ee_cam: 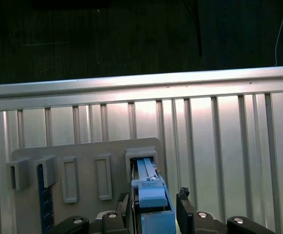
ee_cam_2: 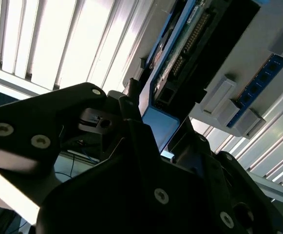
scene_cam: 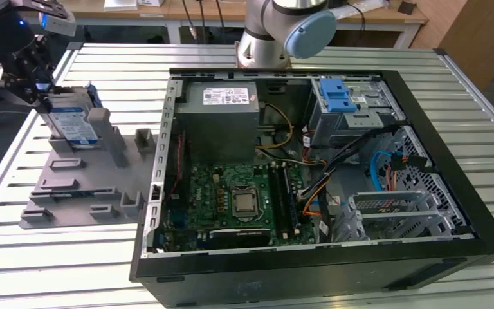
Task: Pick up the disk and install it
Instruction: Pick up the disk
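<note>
- Slats of silver metal make up the bench (scene_cam: 49,277). On it lie a grey holder plate (scene_cam: 75,187) and, just beside that, an open computer case (scene_cam: 316,283).
- The disk (scene_cam: 69,123) stands on edge in a slot of the holder plate, at the plate's end farther from the exterior camera. That puts it toward the exterior view's left, apart from the computer case.
- My pincer (scene_cam: 34,93) sits at the disk's upper edge, on the side toward the exterior view's left.
- In the first wrist view I look down along the disk (ee_cam: 151,187). Its blue rail runs from inside my pincer (ee_cam: 154,208) down into an upright grey socket on the holder plate.
- I straddle that blue edge closely, but I cannot tell whether I am clamped on it or just loose around it.
- In the second wrist view the disk (ee_cam_2: 190,44) shows its circuit-board face and a blue side rail, just beyond my black pincer body.
- Inside the computer case, the exterior view shows a grey power supply box (scene_cam: 221,122) and a green motherboard (scene_cam: 229,199). A metal drive cage (scene_cam: 350,106) with a blue latch sits toward the exterior view's right.
- My arm (scene_cam: 269,38) rises from the bench behind the computer case.
</note>
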`<state>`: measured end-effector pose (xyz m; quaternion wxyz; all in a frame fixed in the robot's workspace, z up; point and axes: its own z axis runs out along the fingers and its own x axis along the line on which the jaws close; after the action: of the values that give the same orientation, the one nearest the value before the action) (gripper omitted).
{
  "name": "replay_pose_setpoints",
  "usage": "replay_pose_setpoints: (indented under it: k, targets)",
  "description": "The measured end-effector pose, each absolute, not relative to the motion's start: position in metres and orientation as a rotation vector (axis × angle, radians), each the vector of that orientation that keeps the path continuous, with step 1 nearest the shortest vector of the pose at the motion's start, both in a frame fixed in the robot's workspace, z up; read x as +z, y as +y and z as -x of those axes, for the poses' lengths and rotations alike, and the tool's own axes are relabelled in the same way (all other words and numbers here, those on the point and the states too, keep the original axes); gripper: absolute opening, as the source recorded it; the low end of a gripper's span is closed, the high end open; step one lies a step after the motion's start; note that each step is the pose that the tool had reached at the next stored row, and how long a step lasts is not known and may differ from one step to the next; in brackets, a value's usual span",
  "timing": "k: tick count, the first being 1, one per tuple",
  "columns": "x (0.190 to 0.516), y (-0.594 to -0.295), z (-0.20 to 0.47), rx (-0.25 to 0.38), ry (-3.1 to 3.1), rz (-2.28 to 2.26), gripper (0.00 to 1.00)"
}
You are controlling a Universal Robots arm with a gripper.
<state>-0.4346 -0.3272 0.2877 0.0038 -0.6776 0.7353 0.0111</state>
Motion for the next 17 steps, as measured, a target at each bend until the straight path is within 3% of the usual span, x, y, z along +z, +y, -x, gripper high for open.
replay_pose_setpoints:
  k: [1,2,7,17]
  targets:
    - [0.2878,-0.3272,0.4347,0.035,2.305,2.124,0.49]
    - [0.2878,-0.3272,0.4347,0.035,2.305,2.124,0.42]
    - [0.2879,-0.3272,0.4347,0.035,2.305,2.124,0.37]
    - [0.288,-0.3311,0.435,0.035,2.262,2.17,0.37]
